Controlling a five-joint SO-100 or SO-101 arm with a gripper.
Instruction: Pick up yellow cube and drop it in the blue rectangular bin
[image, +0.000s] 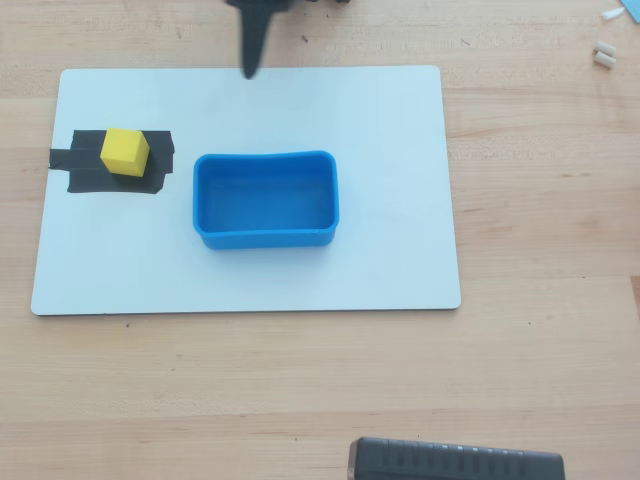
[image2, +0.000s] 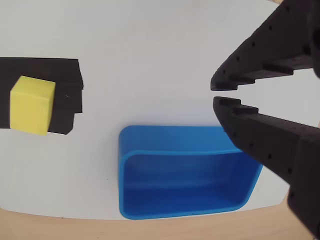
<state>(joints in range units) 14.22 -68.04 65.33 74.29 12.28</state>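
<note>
The yellow cube (image: 124, 152) sits on a flat black tape patch (image: 85, 175) at the left of a white board (image: 390, 120). The blue rectangular bin (image: 265, 238) stands empty in the middle of the board, to the right of the cube. My gripper (image: 250, 68) hangs over the board's far edge, beyond the cube and bin, touching neither. In the wrist view the cube (image2: 32, 105) is at the left, the bin (image2: 175, 210) at the bottom centre, and the black gripper (image2: 214, 93) enters from the right with its tips almost together, holding nothing.
The board lies on a wooden table (image: 540, 300). A black device (image: 455, 462) sits at the near edge. Small white bits (image: 604, 55) lie at the far right corner.
</note>
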